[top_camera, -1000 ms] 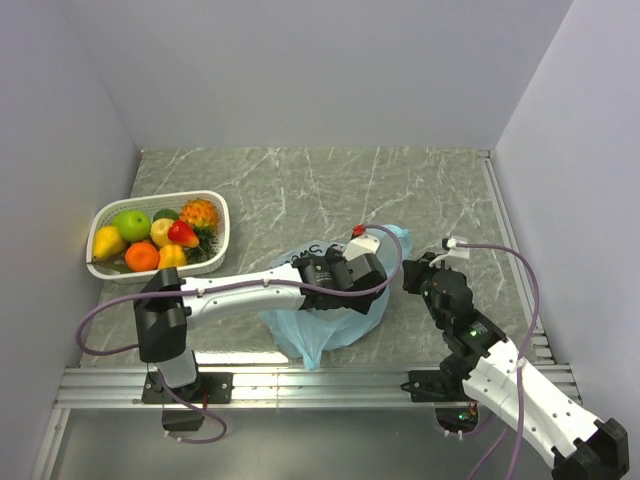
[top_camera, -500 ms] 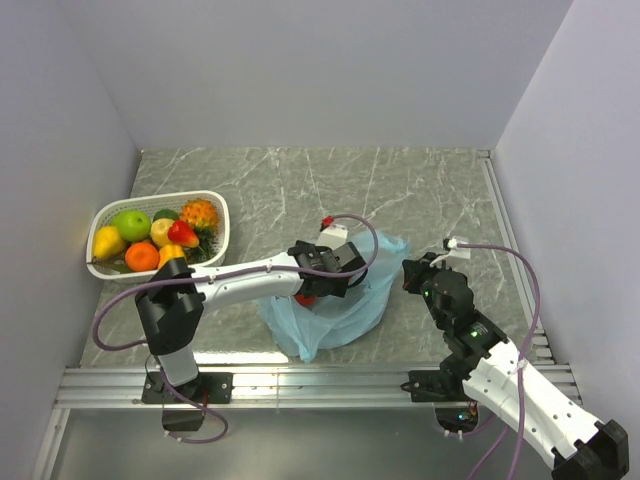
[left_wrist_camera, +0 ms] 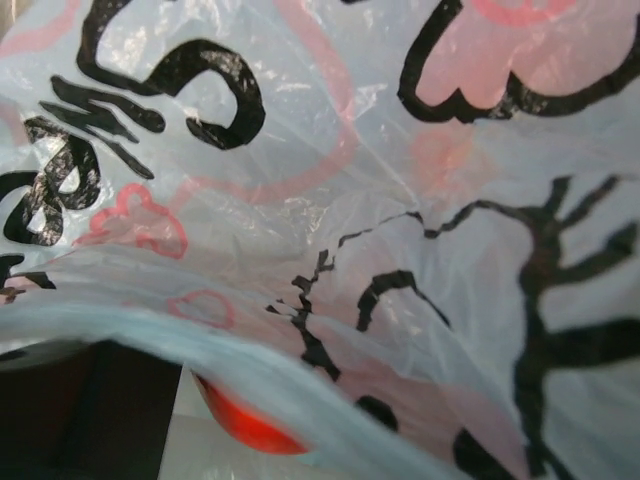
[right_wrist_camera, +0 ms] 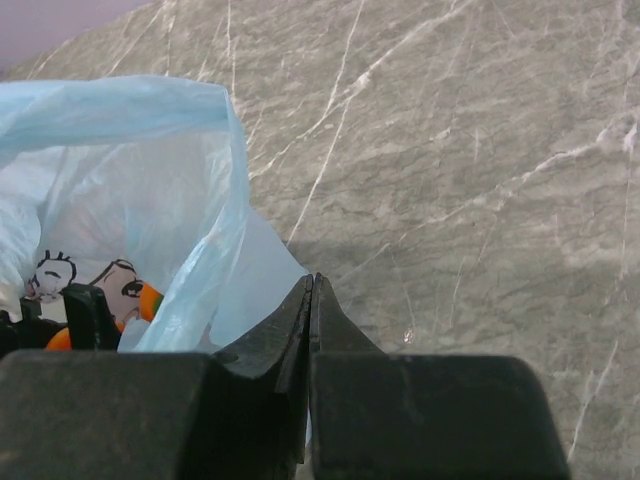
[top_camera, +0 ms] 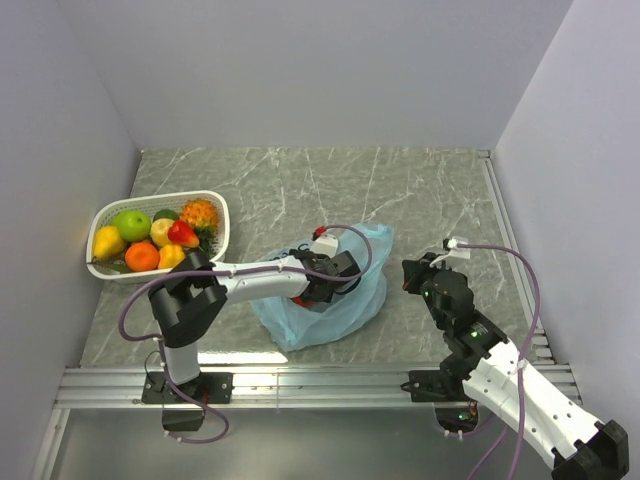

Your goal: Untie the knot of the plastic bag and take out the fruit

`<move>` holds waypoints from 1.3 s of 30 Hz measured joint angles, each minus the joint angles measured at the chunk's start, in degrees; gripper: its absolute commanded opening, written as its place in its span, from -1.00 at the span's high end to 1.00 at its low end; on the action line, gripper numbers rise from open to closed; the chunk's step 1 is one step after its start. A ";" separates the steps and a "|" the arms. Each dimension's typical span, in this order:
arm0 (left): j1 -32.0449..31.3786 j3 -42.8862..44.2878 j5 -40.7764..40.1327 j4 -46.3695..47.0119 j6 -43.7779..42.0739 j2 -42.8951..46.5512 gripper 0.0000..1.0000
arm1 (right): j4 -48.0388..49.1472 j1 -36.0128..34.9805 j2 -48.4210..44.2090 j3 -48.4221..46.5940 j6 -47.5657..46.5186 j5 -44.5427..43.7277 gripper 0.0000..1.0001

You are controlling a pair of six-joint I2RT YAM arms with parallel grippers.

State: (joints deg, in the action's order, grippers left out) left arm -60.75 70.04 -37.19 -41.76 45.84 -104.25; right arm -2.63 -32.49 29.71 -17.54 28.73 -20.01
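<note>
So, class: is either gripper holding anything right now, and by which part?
Right gripper: shut on nothing. Left gripper: buried in the pale blue crinkly plastic bag; any hold cannot be told.

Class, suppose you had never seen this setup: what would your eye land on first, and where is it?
The crumpled pale blue plastic bag at the table's middle, with the left gripper over it. Next, the white basket of bright toy fruit at the far left. The right gripper, shut, is just right of the bag.
</note>
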 measured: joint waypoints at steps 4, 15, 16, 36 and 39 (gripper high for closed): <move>-0.26 0.04 -0.35 0.33 -0.11 -0.13 0.06 | 0.00 0.00 -0.09 0.00 0.00 -0.07 1.00; -4.76 1.46 4.87 3.13 -4.13 10.62 0.47 | -0.02 0.00 0.00 0.28 0.24 -0.04 1.00; -4.98 1.68 5.88 3.93 -4.74 12.44 0.48 | -0.02 0.00 0.00 0.28 0.24 -0.02 1.00; 7.02 7.78 13.79 6.95 -10.78 28.87 0.51 | -6.12 0.00 -7.19 -1.86 2.60 2.84 -0.30; 11.17 7.78 15.21 7.08 -11.37 31.78 0.51 | -6.16 0.00 -6.86 -3.52 3.41 3.91 -0.31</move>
State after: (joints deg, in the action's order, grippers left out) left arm -49.58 77.82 -21.98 -34.68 34.48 -72.47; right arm -8.80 -32.49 22.85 -21.06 32.14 -16.10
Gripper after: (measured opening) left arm 0.805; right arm 0.653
